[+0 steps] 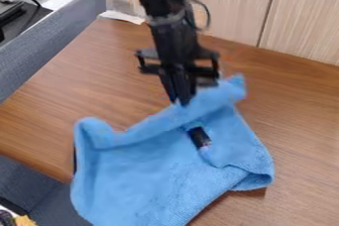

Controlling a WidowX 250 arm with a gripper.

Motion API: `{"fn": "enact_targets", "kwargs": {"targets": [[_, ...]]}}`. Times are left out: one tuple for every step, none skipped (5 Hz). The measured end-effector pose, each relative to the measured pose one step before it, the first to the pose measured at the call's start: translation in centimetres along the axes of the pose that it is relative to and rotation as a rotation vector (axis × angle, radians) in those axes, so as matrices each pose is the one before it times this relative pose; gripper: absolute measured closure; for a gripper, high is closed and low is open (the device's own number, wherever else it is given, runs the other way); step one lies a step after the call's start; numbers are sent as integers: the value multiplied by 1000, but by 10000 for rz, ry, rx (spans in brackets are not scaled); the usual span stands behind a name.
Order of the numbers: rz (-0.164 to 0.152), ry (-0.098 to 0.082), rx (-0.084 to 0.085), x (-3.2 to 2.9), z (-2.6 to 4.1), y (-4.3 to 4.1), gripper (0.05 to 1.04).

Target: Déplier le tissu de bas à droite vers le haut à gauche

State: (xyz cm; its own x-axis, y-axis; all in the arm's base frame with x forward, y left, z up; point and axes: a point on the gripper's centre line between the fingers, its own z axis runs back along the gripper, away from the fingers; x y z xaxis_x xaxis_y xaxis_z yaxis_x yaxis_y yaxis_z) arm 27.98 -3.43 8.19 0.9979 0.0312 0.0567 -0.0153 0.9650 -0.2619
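Note:
The black gripper [182, 102] hangs down from the top of the view, its narrow fingers closed together on the upper edge of the blue cloth [145, 170]. The cloth lies rumpled across the lower middle, with its upper edge bunched in a thick fold from the left corner to a raised corner right of the gripper. Its lower right corner is folded over, and the lower left part reaches past the table's front edge. A small dark object [198, 137] shows at the middle of the cloth, just below the gripper.
The brown wooden table [305, 116] extends around the cloth. Pale wood panels [301, 17] stand behind it, and a grey fabric partition [59, 36] runs along the left. A white scrap [121, 17] lies at the back edge.

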Motion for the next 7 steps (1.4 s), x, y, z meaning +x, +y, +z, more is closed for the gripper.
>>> {"fn": "enact_targets", "kwargs": {"targets": [[739, -211, 28, 1665, 894, 2288, 1027], [1021, -298, 121, 1460, 895, 3308, 1027], [894, 78, 36, 762, -506, 2866, 1028], [724, 88, 172, 146, -558, 2786, 1028], [286, 47, 370, -64, -1123, 2100, 1028], [421, -309, 190, 364, 78, 1707, 1011], [209, 167, 72, -127, -481, 646, 865]]}}
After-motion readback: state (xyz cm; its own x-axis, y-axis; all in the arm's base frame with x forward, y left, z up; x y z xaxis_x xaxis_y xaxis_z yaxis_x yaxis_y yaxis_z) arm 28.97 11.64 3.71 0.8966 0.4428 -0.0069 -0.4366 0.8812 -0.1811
